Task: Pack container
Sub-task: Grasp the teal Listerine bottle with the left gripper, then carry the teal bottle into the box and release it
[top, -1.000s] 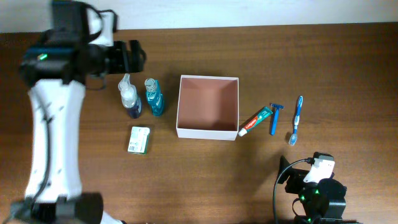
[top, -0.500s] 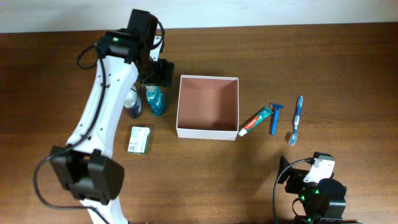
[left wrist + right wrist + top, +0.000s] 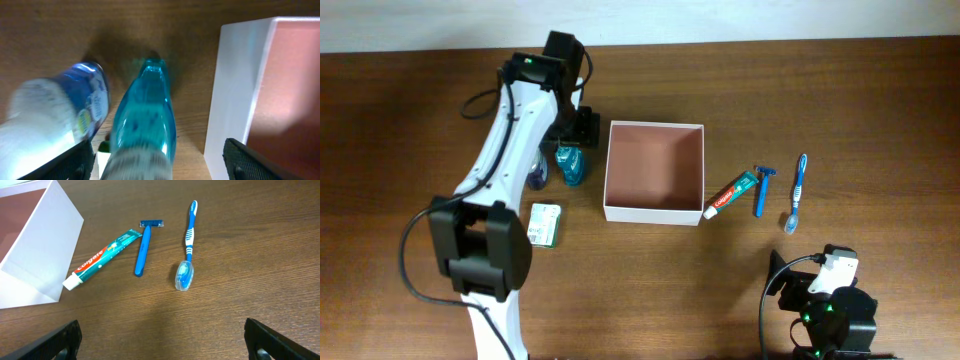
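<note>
**A:** So, where is the square, shallow, lidless box point(image 3: 652, 213) with white walls and a reddish-brown inside?

**B:** Just above the middle of the overhead frame, flat on the brown wooden table point(image 3: 650, 300), with nothing in it.

**A:** And to its left?

**B:** A clear teal plastic bottle point(image 3: 145, 110) stands just beside the box's left wall. Close on that bottle's left is a blue bottle with a white top point(image 3: 87, 107). Below the pair, a small white-and-green rectangular packet point(image 3: 545, 224) lies flat.

**A:** The left pincer?

**B:** The left pincer point(image 3: 157, 152) hangs over the teal bottle with its jaws wide apart, one either side of it, gripping nothing. I cannot tell whether a finger touches the blue bottle.

**A:** Right of the box?

**B:** A red, white and green toothpaste tube point(image 3: 102, 259) lies slanted, its cap just beside the box's lower right corner. Next comes a blue plastic razor point(image 3: 143, 247), then a blue-and-white toothbrush point(image 3: 188, 240) with a clear blue cap on its head.

**A:** The right pincer?

**B:** The right pincer point(image 3: 165, 342) sits at the lower right of the overhead frame, well apart from those three, spread wide and empty.
</note>
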You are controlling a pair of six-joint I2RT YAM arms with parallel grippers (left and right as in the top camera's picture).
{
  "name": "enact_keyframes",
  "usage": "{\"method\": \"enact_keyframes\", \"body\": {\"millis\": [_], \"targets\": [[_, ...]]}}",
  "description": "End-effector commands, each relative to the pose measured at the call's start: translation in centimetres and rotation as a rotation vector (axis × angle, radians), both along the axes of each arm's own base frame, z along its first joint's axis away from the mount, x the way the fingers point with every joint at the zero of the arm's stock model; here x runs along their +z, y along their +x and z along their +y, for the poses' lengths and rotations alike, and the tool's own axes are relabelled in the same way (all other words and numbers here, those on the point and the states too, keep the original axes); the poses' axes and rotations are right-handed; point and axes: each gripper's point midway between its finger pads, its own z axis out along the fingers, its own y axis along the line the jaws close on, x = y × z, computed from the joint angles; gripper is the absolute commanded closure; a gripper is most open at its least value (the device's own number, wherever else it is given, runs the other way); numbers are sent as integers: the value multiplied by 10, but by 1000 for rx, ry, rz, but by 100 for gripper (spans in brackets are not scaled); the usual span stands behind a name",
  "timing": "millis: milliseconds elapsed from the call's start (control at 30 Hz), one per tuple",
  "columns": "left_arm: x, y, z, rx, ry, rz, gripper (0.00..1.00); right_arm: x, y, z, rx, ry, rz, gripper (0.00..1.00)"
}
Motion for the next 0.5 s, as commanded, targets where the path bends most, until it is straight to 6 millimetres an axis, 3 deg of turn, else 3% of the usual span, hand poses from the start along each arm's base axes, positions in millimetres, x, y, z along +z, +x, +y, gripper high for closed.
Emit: {"method": "enact_keyframes", "body": {"millis": [0, 467], "targets": [[-24, -3, -3, 24, -6, 63, 23, 2, 0, 0, -1, 1, -10, 1], [-19, -3, -3, 24, -8, 64, 73, 2, 0, 0, -1, 1, -10, 1]]}}
